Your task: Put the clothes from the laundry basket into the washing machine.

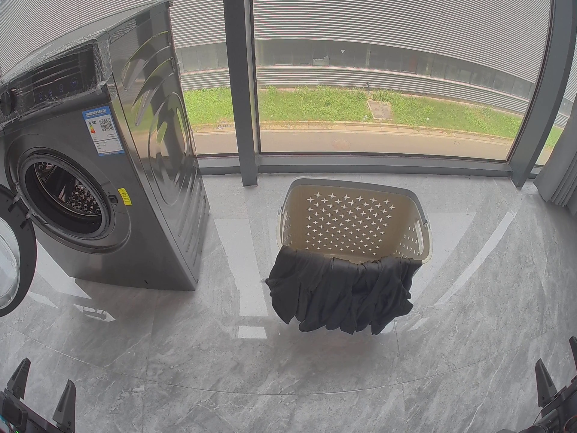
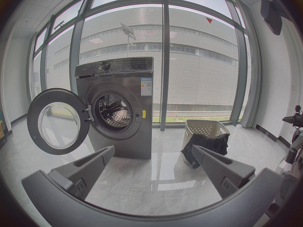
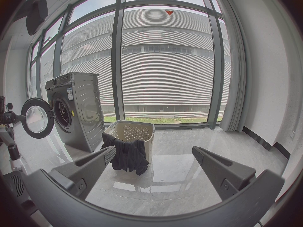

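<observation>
A beige laundry basket (image 1: 354, 216) stands on the floor before the window, with black clothes (image 1: 342, 293) draped over its near rim and hanging down the front. To its left stands a grey washing machine (image 1: 114, 151) with its round door (image 1: 15, 260) swung open and the drum (image 1: 69, 198) showing. My left gripper (image 2: 153, 152) is open and low at the near left, far from both. My right gripper (image 3: 153, 153) is open at the near right, also well short of the basket (image 3: 132, 133) and the clothes (image 3: 127, 155).
Glossy grey marble floor (image 1: 240, 356) lies bare between me and the basket. A tall window wall with a dark pillar (image 1: 240, 73) runs behind. A curtain (image 1: 562, 169) hangs at the far right.
</observation>
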